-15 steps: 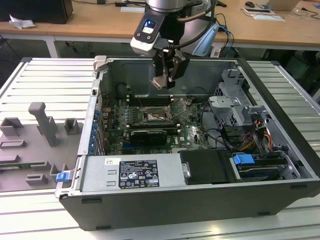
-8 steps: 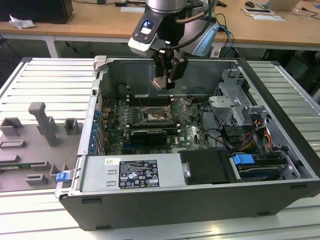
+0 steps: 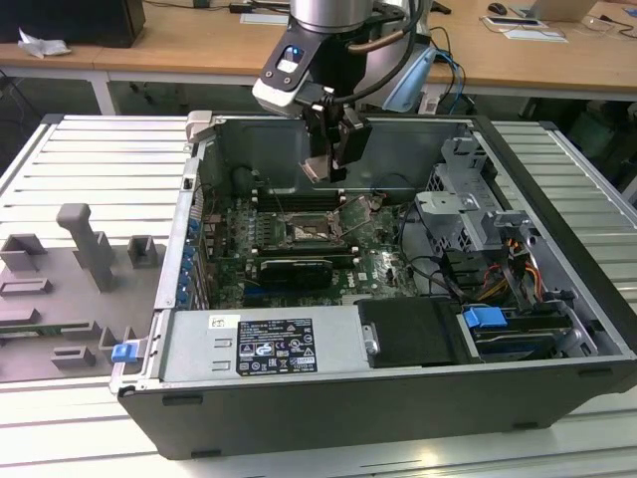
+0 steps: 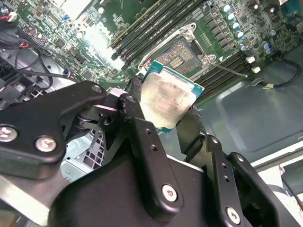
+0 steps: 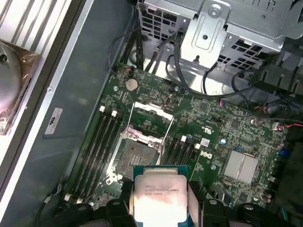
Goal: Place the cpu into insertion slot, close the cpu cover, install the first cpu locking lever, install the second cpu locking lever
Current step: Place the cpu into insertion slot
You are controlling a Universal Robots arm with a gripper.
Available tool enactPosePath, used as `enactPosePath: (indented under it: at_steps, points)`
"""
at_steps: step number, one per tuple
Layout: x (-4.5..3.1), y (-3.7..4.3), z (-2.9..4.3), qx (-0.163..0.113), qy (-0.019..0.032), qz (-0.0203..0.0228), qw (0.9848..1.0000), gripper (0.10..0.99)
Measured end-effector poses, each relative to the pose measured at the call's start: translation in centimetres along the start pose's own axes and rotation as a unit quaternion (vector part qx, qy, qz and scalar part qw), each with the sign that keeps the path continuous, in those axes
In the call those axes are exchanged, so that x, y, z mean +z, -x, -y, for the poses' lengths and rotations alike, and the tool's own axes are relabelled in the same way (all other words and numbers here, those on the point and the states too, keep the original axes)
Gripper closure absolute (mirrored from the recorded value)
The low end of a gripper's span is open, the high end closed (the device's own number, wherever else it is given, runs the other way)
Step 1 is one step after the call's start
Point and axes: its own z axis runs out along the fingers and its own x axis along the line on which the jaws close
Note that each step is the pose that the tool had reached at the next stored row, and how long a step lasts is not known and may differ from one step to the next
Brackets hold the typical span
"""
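My gripper (image 3: 323, 171) hangs inside the open computer case, shut on the cpu (image 3: 316, 169). In both wrist views the pale metal-topped cpu (image 4: 168, 101) (image 5: 158, 194) sits clamped by its edges between the black fingers (image 4: 137, 125). The insertion slot (image 5: 135, 160) (image 4: 182, 54) lies bare on the green board, below the held chip and a little off to one side of it. On the exterior view's board the insertion slot (image 3: 304, 231) is in front of the gripper. The cpu cover (image 5: 150, 108) is swung open beyond the socket. A thin lever (image 4: 229, 71) lies beside the socket.
Long black memory slots (image 5: 102, 137) flank the socket. A metal drive cage (image 3: 468, 209) with cables fills the case on the exterior view's right. The power supply (image 3: 264, 344) sits along the near wall. Grey fixtures (image 3: 90, 249) stand on the table outside the case.
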Motion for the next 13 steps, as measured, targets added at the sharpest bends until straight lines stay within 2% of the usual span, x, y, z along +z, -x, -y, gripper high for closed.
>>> enactPosePath:
  at_steps: [3,6,7,9,13]
  points:
    - [0.29,0.01,0.02,0.001,-0.0014,0.0001,1.0,0.549]
    - [0.71,0.02,0.05,0.001,-0.0028,0.0031,1.0,0.549]
    - [0.82,0.01,0.06,0.001,-0.0033,0.0045,1.0,0.549]
    - [1.0,0.02,0.07,0.006,-0.0066,0.0133,0.9999,0.549]
    - [1.26,0.02,0.09,0.049,-0.0065,0.0169,0.9987,0.549]
